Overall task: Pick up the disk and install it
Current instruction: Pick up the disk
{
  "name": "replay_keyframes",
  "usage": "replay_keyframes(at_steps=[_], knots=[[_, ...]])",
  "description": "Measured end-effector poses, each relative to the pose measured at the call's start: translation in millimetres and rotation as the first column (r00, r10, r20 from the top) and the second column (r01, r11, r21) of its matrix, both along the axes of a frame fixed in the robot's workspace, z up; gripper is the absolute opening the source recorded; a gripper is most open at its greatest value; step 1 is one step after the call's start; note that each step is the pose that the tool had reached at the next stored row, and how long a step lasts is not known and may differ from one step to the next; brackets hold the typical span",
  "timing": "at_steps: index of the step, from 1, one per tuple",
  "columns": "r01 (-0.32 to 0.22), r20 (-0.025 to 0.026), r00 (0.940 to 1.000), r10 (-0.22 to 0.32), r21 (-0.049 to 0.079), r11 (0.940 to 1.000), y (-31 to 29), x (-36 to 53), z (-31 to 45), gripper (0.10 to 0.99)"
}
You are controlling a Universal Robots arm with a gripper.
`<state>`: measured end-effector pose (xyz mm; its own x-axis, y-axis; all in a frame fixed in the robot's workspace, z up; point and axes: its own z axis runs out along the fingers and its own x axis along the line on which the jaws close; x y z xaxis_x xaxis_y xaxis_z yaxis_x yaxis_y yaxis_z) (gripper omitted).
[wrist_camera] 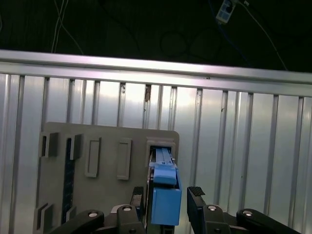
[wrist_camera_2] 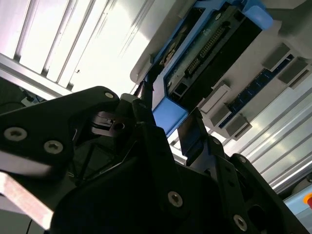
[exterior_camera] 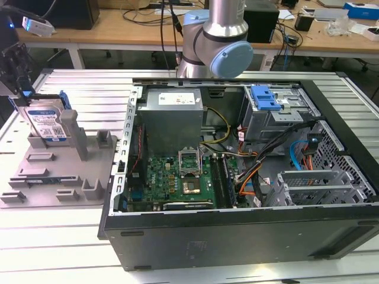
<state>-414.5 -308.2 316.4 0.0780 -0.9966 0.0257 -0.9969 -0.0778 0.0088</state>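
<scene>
The disk point(exterior_camera: 47, 121) stands on edge in a slot of the grey fixture point(exterior_camera: 53, 177) at the exterior view's left; it is silver with a white-and-blue label and a blue carrier. My gripper point(exterior_camera: 23, 94) hangs right at its top. In the first wrist view the gripper point(wrist_camera: 166, 195) is open and straddles the disk's blue carrier point(wrist_camera: 163, 170). One black fingertip point(wrist_camera: 139, 197) sits close on one side, and the other point(wrist_camera: 196, 197) stands a small gap away. The second wrist view shows the disk's connector end point(wrist_camera_2: 214, 44) beyond the gripper point(wrist_camera_2: 168, 117).
An open computer case point(exterior_camera: 237, 228) lies on the slatted aluminium table point(exterior_camera: 89, 83). It holds a power supply point(exterior_camera: 172, 118), a motherboard point(exterior_camera: 177, 174), cables, and a grey drive cage point(exterior_camera: 278, 121) with a blue tab point(exterior_camera: 264, 97). The arm's column point(exterior_camera: 216, 41) rises behind the case.
</scene>
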Motion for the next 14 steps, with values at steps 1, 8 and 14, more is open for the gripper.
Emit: replay_keyframes(at_steps=[1,8,14], knots=[[0.001,-0.0001,1.0,-0.001,0.0,1.0,0.0,0.0,-0.5,0.482],[0.009,-0.0008,1.0,-0.009,0.0,1.0,0.0,0.2,-3.5,0.482],[0.014,-0.0009,0.9999,-0.014,0.0,0.9999,0.0,0.3,-6.9,0.482]])
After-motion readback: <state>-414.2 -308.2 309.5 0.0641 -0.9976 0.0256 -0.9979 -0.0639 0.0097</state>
